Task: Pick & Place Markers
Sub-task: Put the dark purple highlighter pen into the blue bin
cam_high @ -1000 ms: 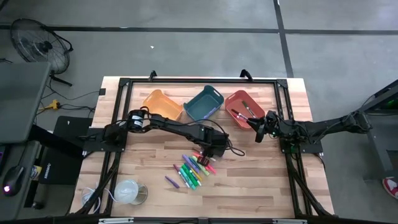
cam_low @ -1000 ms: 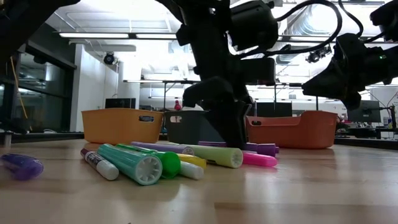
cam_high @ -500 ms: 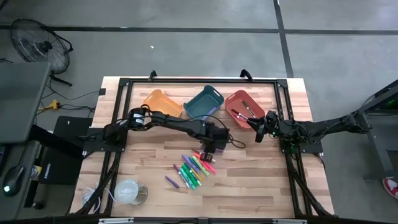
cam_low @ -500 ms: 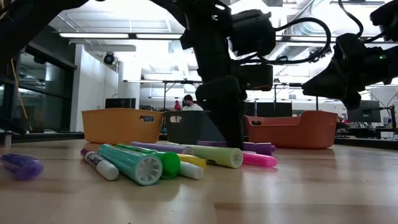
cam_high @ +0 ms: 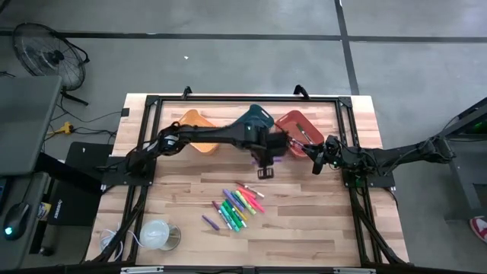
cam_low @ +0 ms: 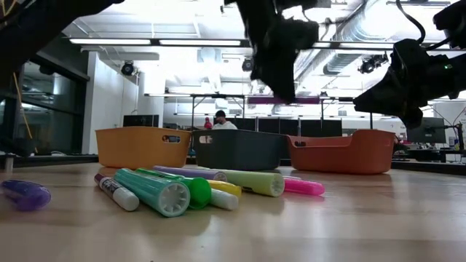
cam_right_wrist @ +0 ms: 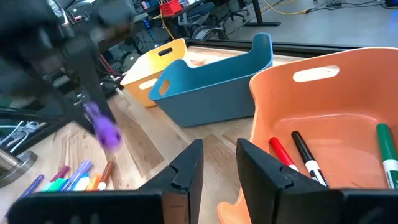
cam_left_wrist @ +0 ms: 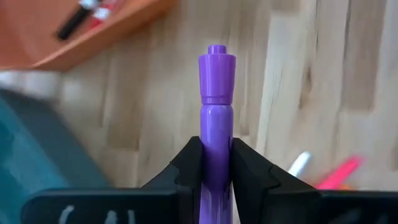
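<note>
the left gripper (cam_high: 265, 154) is motion-blurred over the table in front of the blue bin (cam_high: 254, 120), its arm hiding most of that bin from overhead. the purple marker (cam_left_wrist: 216, 124) it clamps has its lower end hidden between the fingers. inside the red bin (cam_right_wrist: 348, 124), a green marker (cam_right_wrist: 388, 152) is cut off by the frame edge.

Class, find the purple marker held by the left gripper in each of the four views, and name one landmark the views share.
High view: purple marker blurred, between blue and red bins.
Low view: faint purple streak above the bins.
Left wrist view: upright between the left gripper fingers.
Right wrist view: blurred, left of the blue bin.
Shared landmark: the blue bin.
</note>
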